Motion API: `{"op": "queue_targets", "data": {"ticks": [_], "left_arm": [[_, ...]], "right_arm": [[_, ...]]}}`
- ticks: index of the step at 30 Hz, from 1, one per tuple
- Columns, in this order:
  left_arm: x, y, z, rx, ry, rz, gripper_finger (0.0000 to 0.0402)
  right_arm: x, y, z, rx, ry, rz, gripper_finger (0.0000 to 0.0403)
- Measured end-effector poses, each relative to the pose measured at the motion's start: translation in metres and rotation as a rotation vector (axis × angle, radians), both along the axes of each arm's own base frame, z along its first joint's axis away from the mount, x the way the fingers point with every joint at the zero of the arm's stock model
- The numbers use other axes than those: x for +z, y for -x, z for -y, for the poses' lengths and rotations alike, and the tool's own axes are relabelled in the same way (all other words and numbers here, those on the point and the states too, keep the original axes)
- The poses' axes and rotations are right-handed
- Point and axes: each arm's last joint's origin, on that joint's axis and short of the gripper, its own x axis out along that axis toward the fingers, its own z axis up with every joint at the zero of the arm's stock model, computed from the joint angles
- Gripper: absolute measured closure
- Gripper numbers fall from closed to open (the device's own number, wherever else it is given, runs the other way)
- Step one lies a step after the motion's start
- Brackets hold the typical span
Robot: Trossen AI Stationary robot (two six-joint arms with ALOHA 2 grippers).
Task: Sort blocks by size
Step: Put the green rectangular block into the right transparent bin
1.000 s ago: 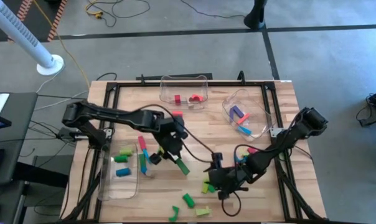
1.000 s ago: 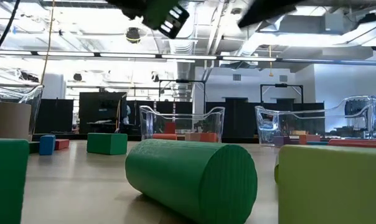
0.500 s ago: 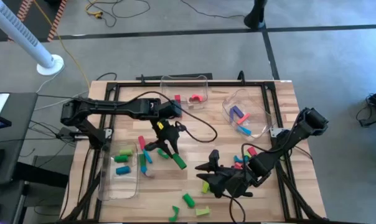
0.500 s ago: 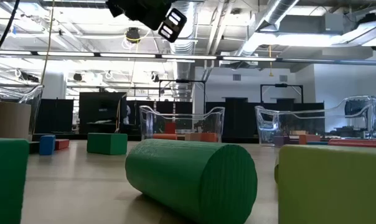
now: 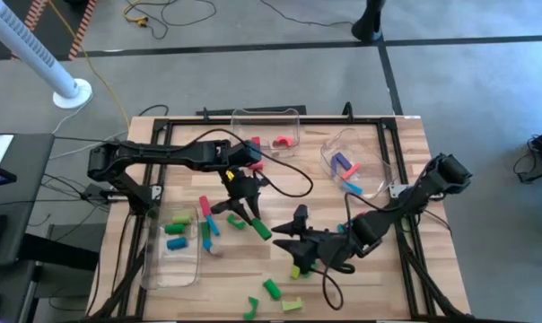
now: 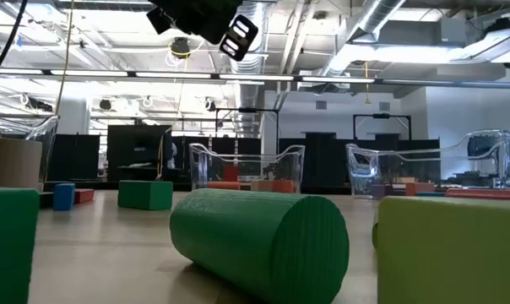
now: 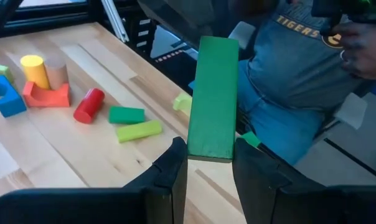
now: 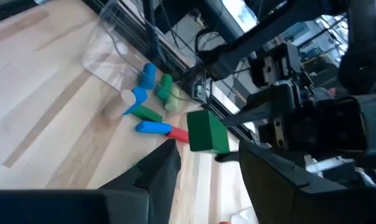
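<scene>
My left gripper is over the table's middle, shut on a dark green bar. That bar sticks out past the fingers toward the near right. My right gripper stands open just right of the bar's free end, apart from it, with nothing between its fingers. Loose blocks lie flat on the wood: yellow-green and green ones near the front. A green cylinder lies on its side. My left gripper pinches the green bar's near end between its two fingers, which press on its two long side faces. The fingers slant down and lie in line with the bar. The bar is lifted clear of the table and juts out beyond the fingertips.
Three clear bins stand on the table: one at the left with green and blue blocks, one at the far edge with red and pink ones, one at the right. A person in a grey shirt sits past the table's edge.
My right gripper has risen from the yellow-green blocks near the front. It has moved left toward the green bar and rolled about its own axis. My left arm has risen a little and turned its wrist. The bar stays lifted and has shifted slightly.
</scene>
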Motion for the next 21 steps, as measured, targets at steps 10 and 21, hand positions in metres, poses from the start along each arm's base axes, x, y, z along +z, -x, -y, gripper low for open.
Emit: {"op": "queue_targets", "data": {"ticks": [10,21], "left_arm": [[0.006,-0.006,-0.001,0.011,0.001,0.074,0.0299],[0.008,-0.011,0.0,0.029,0.026,0.093,0.0299]], "right_arm": [[0.003,-0.004,0.004,0.011,-0.028,0.026,0.0173],[0.005,-0.009,0.011,-0.013,-0.045,0.051,0.0184]]}}
